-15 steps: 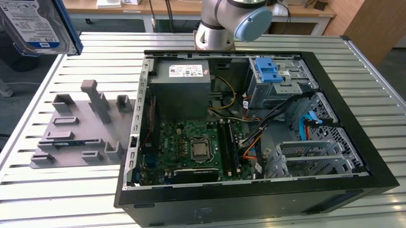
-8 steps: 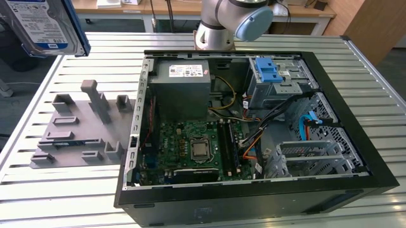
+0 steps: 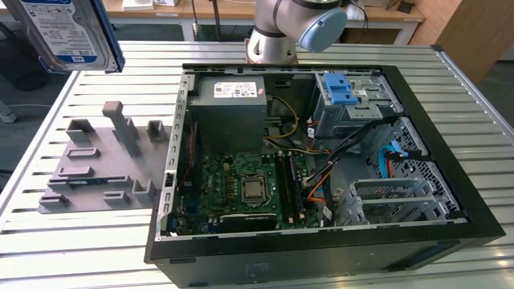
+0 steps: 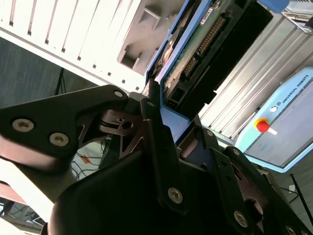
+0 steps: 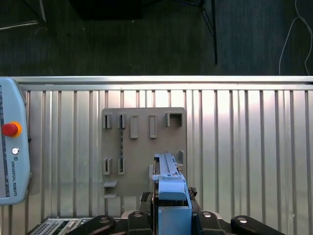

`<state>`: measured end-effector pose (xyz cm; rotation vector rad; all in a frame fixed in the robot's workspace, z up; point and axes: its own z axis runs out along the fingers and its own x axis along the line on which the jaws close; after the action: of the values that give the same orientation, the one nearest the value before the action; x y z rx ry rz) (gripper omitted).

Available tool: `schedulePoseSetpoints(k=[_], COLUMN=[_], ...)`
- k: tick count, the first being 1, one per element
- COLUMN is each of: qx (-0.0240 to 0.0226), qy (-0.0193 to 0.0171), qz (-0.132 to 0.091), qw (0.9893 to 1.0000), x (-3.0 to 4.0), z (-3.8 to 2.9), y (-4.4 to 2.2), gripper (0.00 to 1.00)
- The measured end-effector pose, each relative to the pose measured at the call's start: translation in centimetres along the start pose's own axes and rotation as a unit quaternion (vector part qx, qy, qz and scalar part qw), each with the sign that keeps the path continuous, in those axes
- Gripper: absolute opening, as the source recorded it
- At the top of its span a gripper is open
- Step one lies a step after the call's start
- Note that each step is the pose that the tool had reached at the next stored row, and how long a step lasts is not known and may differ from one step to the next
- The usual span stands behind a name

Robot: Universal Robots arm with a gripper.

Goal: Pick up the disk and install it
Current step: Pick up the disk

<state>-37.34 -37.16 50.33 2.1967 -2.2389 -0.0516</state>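
1. The disk [image 3: 68, 33] hangs closest to the lens at the exterior view's upper left, label facing out, held up off the slatted desk [image 3: 80, 241].
2. In both wrist views the gripper [image 4: 171, 110] [image 5: 171, 218] has its black fingers [image 4: 152, 122] pinching the disk's blue carrier from either side, with the disk [image 5: 168, 188] seen edge-on.
3. The first wrist view looks past the disk onto a grey fixture plate [image 5: 142, 142] lying on the desk.
4. The open computer case [image 3: 449, 180] sits to the exterior view's right of that plate, well apart from the disk, with a blue latch bracket [image 3: 341, 90] on its drive cage.
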Motion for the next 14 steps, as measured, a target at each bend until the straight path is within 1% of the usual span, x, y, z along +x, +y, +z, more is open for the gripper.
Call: schedulePoseSetpoints(k=[3,5,9,14], qx=[-0.0004,-0.0005,-0.0005,-0.0005], qy=[0.0000,0.0000,0.0000,0.0000], qz=[0.000,0.000,0.000,0.000], qw=[1.0000,1.0000,1.0000,1.0000], x=[0.04,0.05,0.12,1.03], z=[-0.01,-0.02,-0.03,-0.05], y=[-0.60,-0.86,-0.87,-0.97], gripper=[0.36,0.36,0.36,0.36])
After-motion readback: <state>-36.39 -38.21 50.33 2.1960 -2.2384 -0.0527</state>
